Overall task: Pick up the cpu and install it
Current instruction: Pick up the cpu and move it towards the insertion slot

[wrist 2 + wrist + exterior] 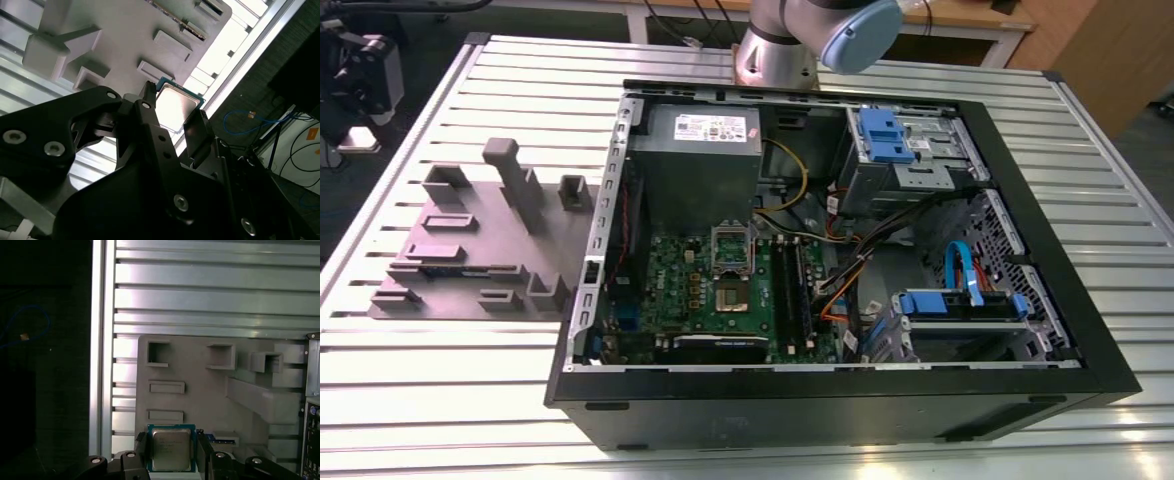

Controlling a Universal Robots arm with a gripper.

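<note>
**One camera overhead, two at the wrist**

The exterior view looks steeply down on the open computer case (827, 405) and the grey holder tray (480, 240). Both wrist views (close behind the gripper (172, 444)) face that tray and share the cpu (171, 450).

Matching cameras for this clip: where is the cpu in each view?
First wrist view: the cpu is gripped between the hand's fingers, grey tray behind.
Second wrist view: the cpu between the same fingers, grey tray behind.
Exterior view: the shared landmark, the grey tray, lies on the exterior view's left of the computer case.
</note>
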